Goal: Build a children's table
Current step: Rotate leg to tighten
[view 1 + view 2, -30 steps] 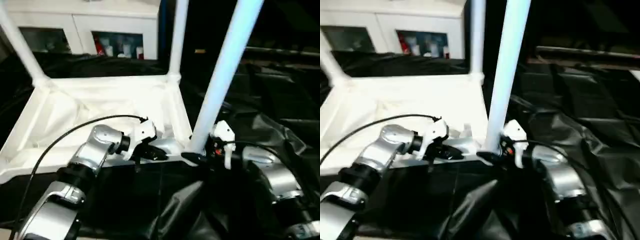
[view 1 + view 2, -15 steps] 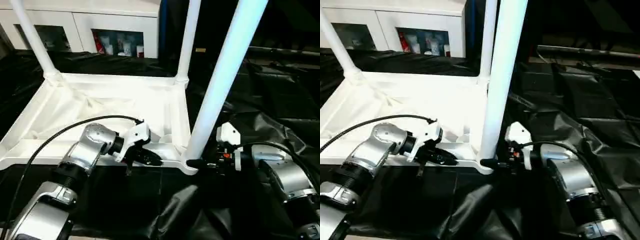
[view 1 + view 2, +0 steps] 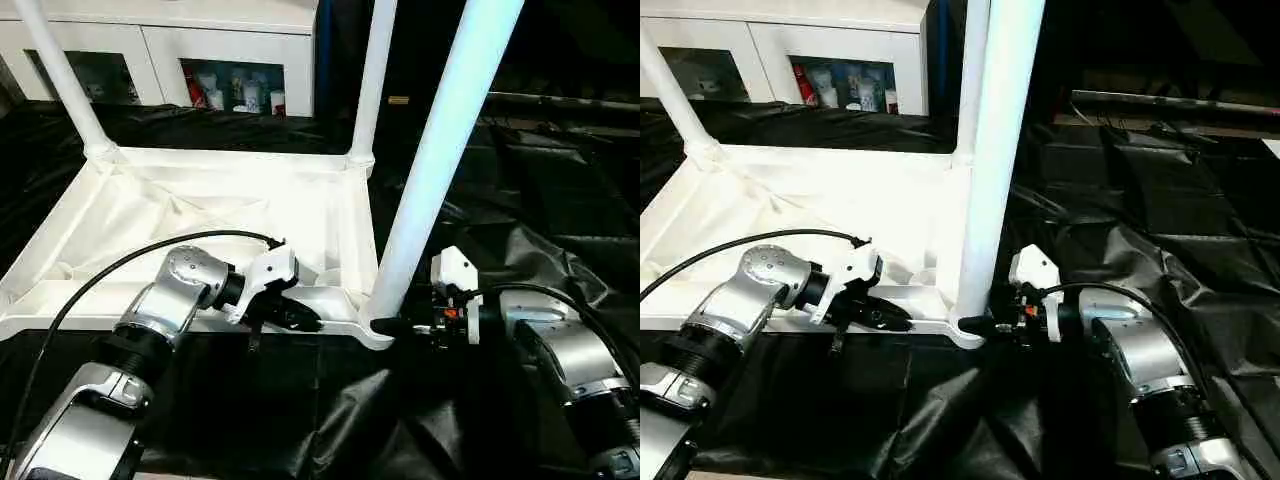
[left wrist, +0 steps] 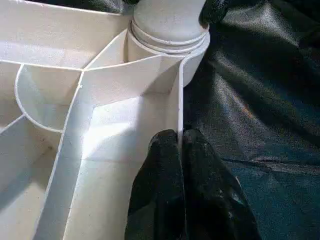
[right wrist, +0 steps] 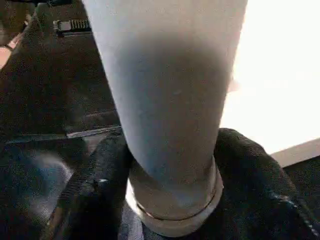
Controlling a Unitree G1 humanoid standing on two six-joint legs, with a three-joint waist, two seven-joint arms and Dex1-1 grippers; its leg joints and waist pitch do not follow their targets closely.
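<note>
From the head cameras, the white table top lies upside down on the black sheeting, with three legs standing in its corner sockets: two at the far corners and the near leg rising from the corner closest to the robot's right arm. The left gripper sits on the near rim of the top, its fingers pressed together on that edge. The right gripper reaches in at the very base of the near leg, a finger on either side of it. Along the left wrist, the black fingers are pinched onto the thin rim wall, with the leg's collar seated in the socket just beyond. Along the right wrist, the two pads flank the foot of the leg, touching or nearly so; whether they squeeze it yet I cannot say. The fourth corner socket looks empty. The risk I see: if the right gripper pushes or twists sideways this low down, the tall leg could lean or work loose, and the pinched rim could slip and let the top slide on the slick sheeting.
</note>
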